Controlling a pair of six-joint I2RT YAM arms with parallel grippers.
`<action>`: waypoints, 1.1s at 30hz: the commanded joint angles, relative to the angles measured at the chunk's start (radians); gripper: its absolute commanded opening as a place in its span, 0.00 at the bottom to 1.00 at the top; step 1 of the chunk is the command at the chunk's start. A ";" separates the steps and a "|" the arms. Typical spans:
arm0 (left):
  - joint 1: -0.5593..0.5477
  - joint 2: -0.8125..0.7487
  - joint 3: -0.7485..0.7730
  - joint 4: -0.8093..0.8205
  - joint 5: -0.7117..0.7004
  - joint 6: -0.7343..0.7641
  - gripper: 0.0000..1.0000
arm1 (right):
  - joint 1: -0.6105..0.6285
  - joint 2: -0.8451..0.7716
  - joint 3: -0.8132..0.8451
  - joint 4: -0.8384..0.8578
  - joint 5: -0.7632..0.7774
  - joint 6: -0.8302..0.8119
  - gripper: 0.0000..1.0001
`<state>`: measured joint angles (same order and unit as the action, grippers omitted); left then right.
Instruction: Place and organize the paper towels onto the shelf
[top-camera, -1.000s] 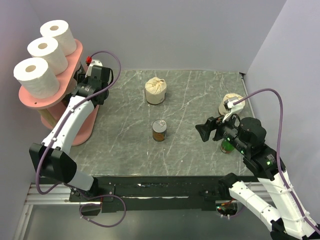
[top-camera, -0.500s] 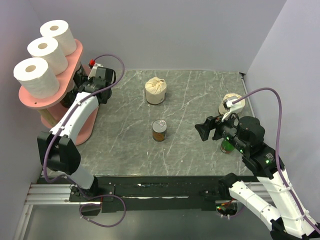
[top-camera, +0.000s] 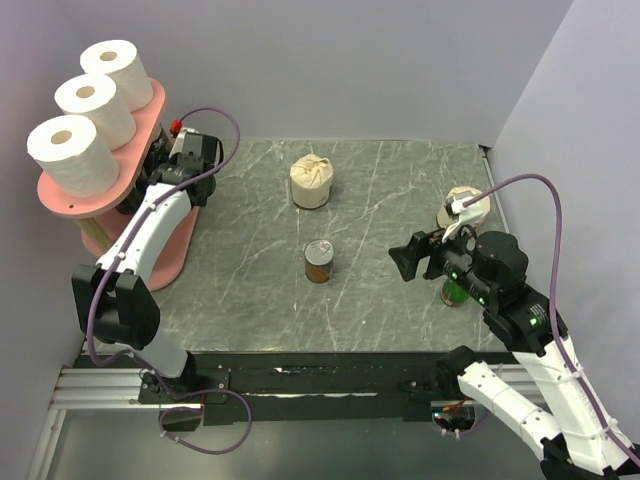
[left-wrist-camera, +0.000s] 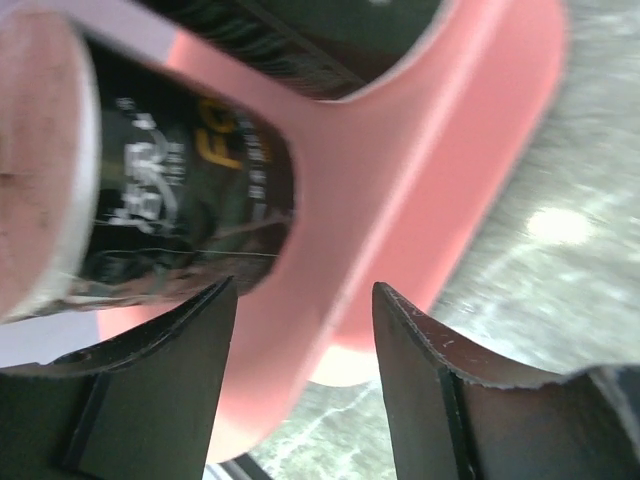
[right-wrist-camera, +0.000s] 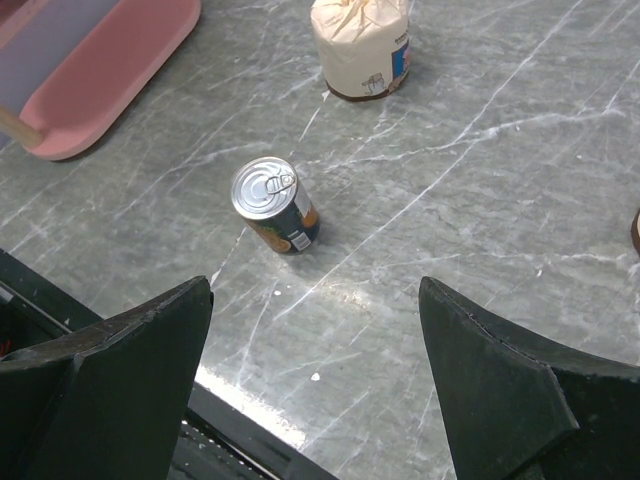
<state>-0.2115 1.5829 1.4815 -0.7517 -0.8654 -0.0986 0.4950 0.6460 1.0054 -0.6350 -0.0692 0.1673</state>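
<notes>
The pink shelf stands at the far left with three white paper towel rolls in a row on its top board. My left gripper is open at the shelf's lower tier, with nothing between its jaws. In the left wrist view the left gripper faces a black-wrapped roll standing on the pink board, with a second black roll behind it. One cream-wrapped roll stands mid-table. Another cream-wrapped roll stands behind my right arm. My right gripper is open and empty above the table.
A small tin can stands at the table's middle and shows in the right wrist view. A green bottle is mostly hidden under my right wrist. Walls close in on the left, back and right.
My left wrist has shifted slightly at the shelf, out to the right and then back left, and the arm's elbow has moved. The right arm and all objects have stayed put.
</notes>
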 joint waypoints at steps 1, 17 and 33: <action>-0.043 -0.086 0.042 0.017 0.135 -0.021 0.63 | 0.007 0.039 0.035 0.047 0.005 0.027 0.91; -0.255 0.011 0.183 0.297 0.762 0.054 0.85 | 0.008 0.104 0.056 0.075 -0.009 0.075 0.89; -0.365 0.434 0.442 0.420 0.792 0.267 0.83 | 0.007 0.047 0.047 0.070 -0.011 0.057 0.90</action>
<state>-0.5819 1.9671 1.8523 -0.3847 -0.0666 0.1043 0.4976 0.7029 1.0153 -0.6044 -0.0731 0.2340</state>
